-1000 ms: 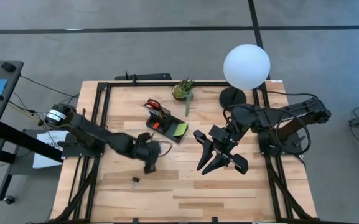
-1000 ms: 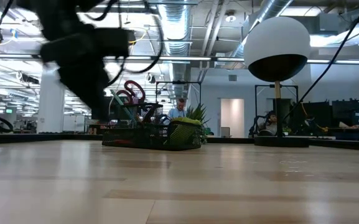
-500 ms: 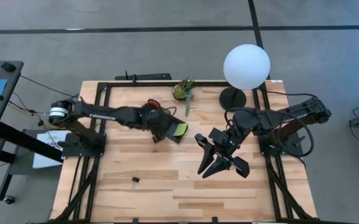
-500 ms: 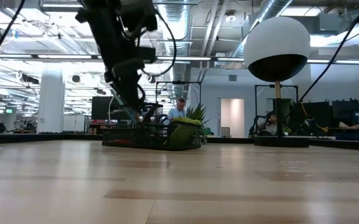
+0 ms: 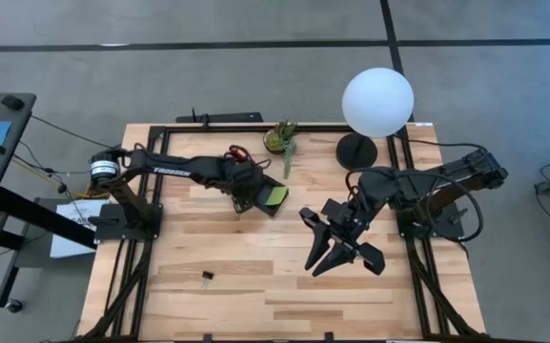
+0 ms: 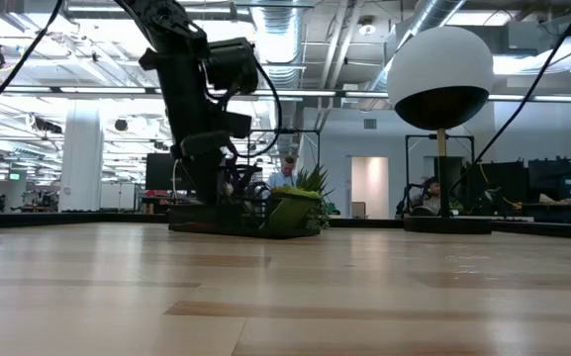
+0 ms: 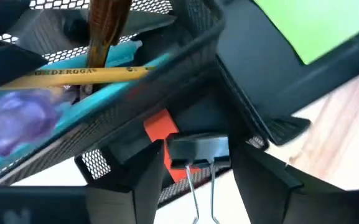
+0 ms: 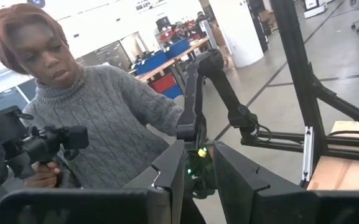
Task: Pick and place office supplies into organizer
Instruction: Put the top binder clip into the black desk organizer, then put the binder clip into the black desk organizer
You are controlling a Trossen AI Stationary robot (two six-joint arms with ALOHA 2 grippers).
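Observation:
The black mesh organizer (image 5: 273,210) stands at the table's far middle. It holds a lime-green sticky pad (image 5: 275,197), red-handled scissors (image 5: 234,152), a yellow pencil (image 7: 86,74), a teal pen (image 7: 114,56) and an orange eraser (image 7: 160,124). My left gripper (image 5: 246,195) points down over it, open. A black binder clip (image 7: 198,151) lies between its fingers on the eraser, wire handles up. Whether a finger touches the clip, I cannot tell. My right gripper (image 5: 336,255) hangs level above the table's middle right, slightly open on nothing. Another black clip (image 5: 206,276) lies near the front left.
A small potted plant (image 5: 281,138) stands just behind the organizer. A lamp with a white globe (image 5: 377,102) and round black base (image 5: 356,150) is at the far right. A person (image 8: 86,118) holding a black control arm stands at the table's front side.
My left gripper has swung from the table's left middle toward the far edge and now stands over the organizer, in front of the scissors. My right gripper has kept its place.

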